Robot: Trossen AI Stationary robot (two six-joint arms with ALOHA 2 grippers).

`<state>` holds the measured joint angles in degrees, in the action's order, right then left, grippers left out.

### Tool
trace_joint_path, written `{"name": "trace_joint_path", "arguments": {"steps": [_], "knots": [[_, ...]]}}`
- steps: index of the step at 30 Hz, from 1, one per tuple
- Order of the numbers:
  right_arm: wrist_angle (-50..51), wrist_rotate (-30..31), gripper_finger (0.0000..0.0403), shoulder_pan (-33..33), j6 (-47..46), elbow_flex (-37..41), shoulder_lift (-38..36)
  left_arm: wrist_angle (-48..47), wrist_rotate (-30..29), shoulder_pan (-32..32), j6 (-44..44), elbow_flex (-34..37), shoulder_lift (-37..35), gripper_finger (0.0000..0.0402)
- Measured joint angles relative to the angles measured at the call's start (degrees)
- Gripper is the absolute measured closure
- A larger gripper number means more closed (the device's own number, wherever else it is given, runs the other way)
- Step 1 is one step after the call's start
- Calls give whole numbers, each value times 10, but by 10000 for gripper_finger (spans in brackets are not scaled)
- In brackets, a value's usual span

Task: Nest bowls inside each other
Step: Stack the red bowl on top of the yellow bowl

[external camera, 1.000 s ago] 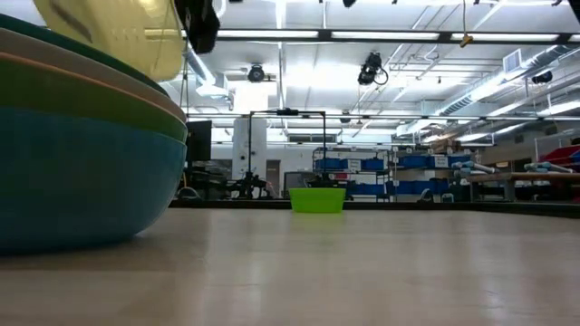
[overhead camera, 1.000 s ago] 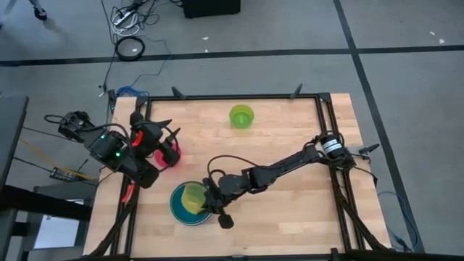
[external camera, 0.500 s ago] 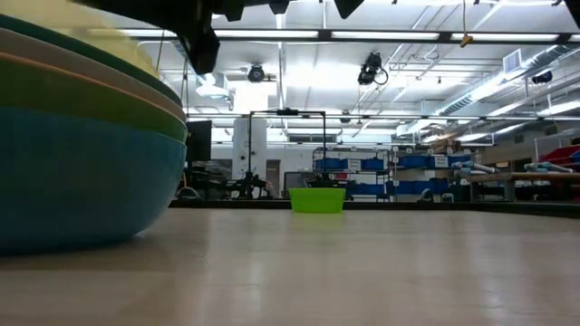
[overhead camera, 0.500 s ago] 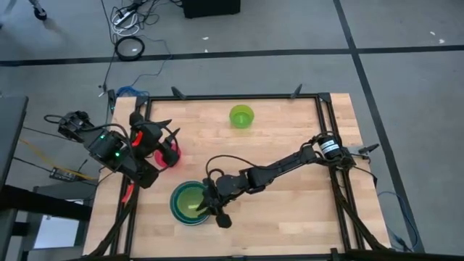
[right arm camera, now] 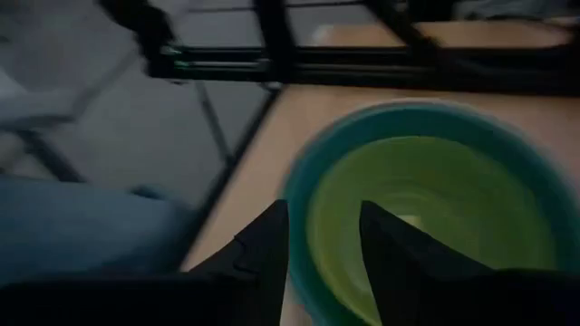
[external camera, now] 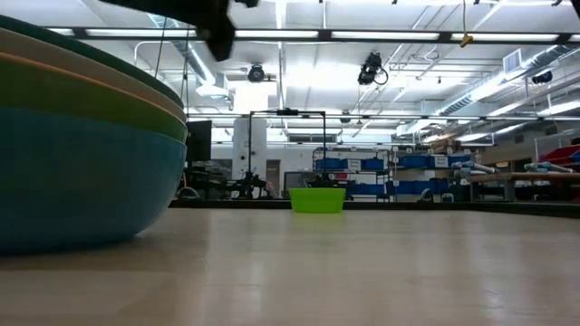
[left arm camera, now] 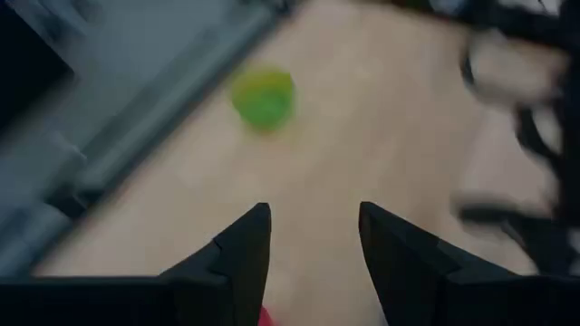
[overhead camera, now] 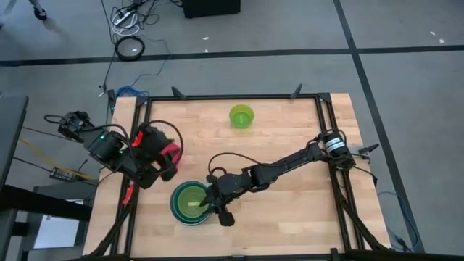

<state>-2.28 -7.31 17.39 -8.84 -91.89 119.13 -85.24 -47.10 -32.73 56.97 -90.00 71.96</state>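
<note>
Plain bowls (overhead camera: 191, 204), no readable writing

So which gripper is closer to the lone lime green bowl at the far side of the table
The left gripper, marginally. It sits over the pink-red bowl by the left edge. The right gripper is at the nested stack on the near side, farther from the lime green bowl.

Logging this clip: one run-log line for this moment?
right hand: open, over nested plastic bowl stack | left hand: open | lime green round plastic bowl: apart

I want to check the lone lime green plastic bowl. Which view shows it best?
The high view: the lime green plastic bowl shows whole, open side up. The low view shows only its side; the left wrist view blurs it; the right wrist view misses it.
</note>
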Motion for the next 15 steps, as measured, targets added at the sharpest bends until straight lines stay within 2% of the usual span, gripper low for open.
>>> {"name": "trace_joint_path", "arguments": {"steps": [2, 6, 9, 11, 13, 15], "knots": [[42, 45, 278, 1, 23, 0, -19, -5, 48, 0, 16, 0, 0, 224], [168, 152, 277, 7, 63, 0, -70, -54, 81, 0, 47, 16, 0, 224], [263, 222, 279, 19, 69, 0, -112, -49, 117, 2, -1, 47, -6, 225], [318, 260, 281, 28, 60, 0, -142, -46, 164, 2, -33, 70, -6, 226], [376, 287, 282, 37, 41, 0, -172, -51, 210, 3, -75, 101, -7, 229], [425, 306, 282, 44, 14, 0, -202, -45, 224, 3, -110, 135, -6, 233]]}}
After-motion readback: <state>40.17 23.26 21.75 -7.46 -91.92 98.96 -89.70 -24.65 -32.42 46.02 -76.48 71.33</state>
